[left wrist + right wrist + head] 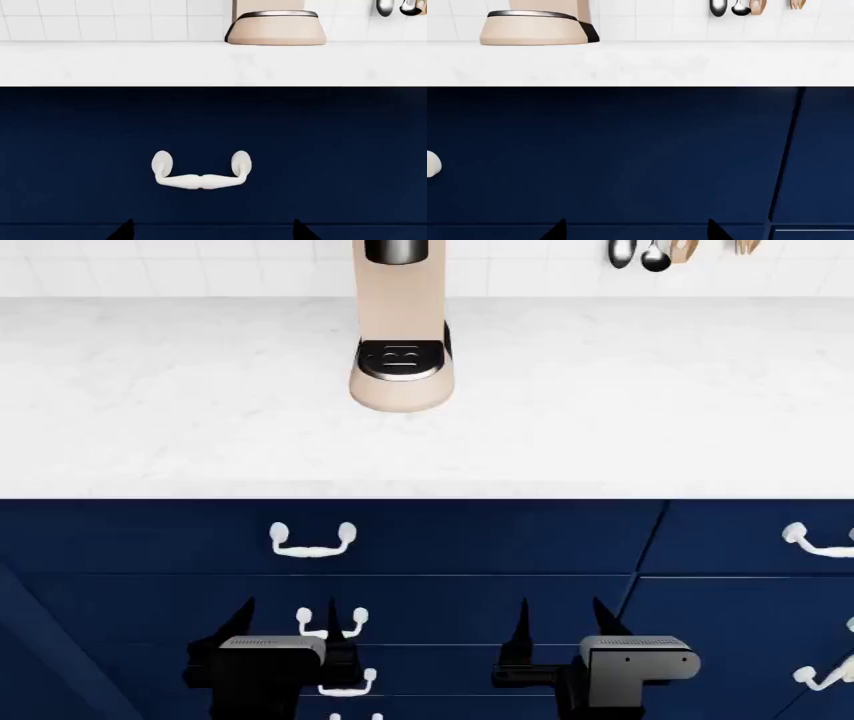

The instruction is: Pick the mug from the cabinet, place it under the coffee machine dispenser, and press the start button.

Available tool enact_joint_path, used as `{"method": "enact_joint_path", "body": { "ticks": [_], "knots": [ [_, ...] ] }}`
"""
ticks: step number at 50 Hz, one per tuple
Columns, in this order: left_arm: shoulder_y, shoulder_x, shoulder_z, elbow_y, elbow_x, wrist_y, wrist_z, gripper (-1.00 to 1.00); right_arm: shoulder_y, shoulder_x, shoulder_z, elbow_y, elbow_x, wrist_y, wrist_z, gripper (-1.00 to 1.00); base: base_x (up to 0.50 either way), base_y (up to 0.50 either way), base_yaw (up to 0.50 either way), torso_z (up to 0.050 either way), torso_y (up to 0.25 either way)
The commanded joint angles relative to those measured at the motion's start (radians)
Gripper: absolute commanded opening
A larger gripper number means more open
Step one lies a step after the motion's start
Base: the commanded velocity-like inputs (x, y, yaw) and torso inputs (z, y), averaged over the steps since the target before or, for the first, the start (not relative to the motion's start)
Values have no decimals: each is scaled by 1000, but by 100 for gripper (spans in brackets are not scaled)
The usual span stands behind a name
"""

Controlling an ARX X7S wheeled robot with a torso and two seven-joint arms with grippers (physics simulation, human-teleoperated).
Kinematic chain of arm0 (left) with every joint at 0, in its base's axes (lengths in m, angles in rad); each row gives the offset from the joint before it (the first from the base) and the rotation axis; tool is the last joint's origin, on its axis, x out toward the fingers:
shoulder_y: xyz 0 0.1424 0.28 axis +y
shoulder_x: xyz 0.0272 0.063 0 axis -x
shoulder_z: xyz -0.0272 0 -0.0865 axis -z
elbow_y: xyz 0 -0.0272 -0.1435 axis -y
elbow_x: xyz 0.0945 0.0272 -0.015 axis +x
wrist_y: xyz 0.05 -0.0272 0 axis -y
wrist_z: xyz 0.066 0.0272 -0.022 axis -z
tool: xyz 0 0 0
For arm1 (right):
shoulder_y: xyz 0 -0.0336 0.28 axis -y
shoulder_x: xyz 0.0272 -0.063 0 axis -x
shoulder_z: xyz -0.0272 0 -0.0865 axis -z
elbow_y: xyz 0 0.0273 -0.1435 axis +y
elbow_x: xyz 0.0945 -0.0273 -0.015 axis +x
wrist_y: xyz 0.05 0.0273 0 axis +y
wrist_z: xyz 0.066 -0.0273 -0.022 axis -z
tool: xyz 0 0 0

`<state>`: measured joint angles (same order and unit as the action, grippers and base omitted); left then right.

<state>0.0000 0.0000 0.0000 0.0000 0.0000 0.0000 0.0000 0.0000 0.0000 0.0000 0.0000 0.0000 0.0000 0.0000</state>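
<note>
Head view | mug: not visible in any view | coffee machine (400,350) at 12 o'clock on counter (160,430) | left gripper (291,625), right gripper (558,620): both spread, empty | handling estimate: mug rigid, light, smooth, breakable; grasp across body, clear of handle.

Coffee machine (400,350) on counter (641,410), drawers (467,540) below.

Both end effectors are black, silver-capped blocks (271,645) with thin pointed black fingers (522,625).
</note>
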Motion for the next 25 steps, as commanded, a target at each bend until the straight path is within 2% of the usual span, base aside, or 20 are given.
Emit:
{"method": "enact_joint_path", "body": {
  "ticks": [1, 16, 25],
  "knots": [
    [0, -16, 20, 0, -15, 2, -17, 100, 1, 16, -21, 2, 14, -3, 19, 100, 0, 0, 0, 0, 0],
    [-3, -56, 75, -4, -28, 7, -59, 100, 32, 55, -72, 13, 46, 11, 64, 100, 0, 0, 0, 0, 0],
    [-6, -71, 93, -34, -54, 88, -52, 100, 27, 81, -96, -148, 52, 121, 76, 100, 0, 0, 0, 0, 0]
  ]
}}
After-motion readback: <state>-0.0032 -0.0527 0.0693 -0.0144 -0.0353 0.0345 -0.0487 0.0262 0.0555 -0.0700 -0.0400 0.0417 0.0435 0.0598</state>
